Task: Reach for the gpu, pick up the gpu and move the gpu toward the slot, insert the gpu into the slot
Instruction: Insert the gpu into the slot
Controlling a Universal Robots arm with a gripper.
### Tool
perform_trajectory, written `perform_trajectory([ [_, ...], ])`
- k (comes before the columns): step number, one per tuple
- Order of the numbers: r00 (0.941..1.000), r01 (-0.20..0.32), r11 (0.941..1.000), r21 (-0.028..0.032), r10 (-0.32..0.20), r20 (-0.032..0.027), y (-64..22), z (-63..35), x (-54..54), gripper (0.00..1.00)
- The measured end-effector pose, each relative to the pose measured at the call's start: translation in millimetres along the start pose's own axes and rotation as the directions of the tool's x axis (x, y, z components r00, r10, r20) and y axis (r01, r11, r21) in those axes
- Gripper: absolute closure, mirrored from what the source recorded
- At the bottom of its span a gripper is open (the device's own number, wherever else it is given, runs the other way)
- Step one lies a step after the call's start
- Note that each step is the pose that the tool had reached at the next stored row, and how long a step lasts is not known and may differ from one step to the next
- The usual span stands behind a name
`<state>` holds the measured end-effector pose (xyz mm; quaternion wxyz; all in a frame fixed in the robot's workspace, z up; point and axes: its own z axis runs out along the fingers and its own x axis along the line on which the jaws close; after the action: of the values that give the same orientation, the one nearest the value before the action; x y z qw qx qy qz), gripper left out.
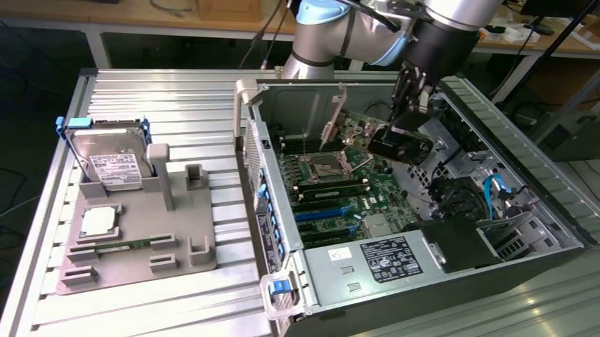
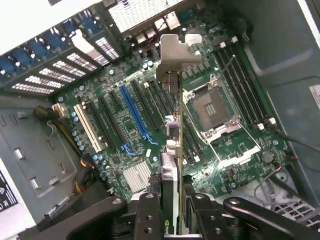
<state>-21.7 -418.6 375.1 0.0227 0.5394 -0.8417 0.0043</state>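
The computer case (image 1: 267, 175) sits on the table (image 1: 178, 98) at the exterior view's right, the holder (image 1: 178, 225) with the hard drive (image 1: 112, 165) at its left. Inside the case, the gpu (image 2: 172, 60) hangs in the gripper (image 2: 172, 212) over the motherboard (image 2: 125, 145).

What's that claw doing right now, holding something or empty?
Gripper: closed, holding the gpu.

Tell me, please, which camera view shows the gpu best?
The wrist view: the gpu runs edge-on from the end effector gripping it to its bracket, over the motherboard. The exterior view shows its bracket and some of the card inside the case, with the arm covering part of its upper edge.
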Motion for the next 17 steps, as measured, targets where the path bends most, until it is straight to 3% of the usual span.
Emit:
perform_trajectory([
  [3,0.9960,0.090,0.9960,0.0038,-0.090,-0.0018,-0.1,6.3,-0.3,0.73],
  [7,0.9866,0.163,0.9866,0.0064,-0.163,-0.0022,-0.2,10.5,-0.5,0.73],
  [9,0.9800,0.199,0.9800,0.0055,-0.199,0.0062,-0.1,11.1,-0.4,0.73],
  [13,0.9666,0.254,0.9673,0.0011,-0.254,0.0359,-0.2,11.9,-0.5,0.73],
  [14,0.9621,0.270,0.9630,0.0008,-0.269,0.0407,-0.2,12.4,-0.6,0.73],
  [17,0.9542,0.297,0.9550,0.0013,-0.297,0.0406,2.3,16.5,0.4,0.73],
])
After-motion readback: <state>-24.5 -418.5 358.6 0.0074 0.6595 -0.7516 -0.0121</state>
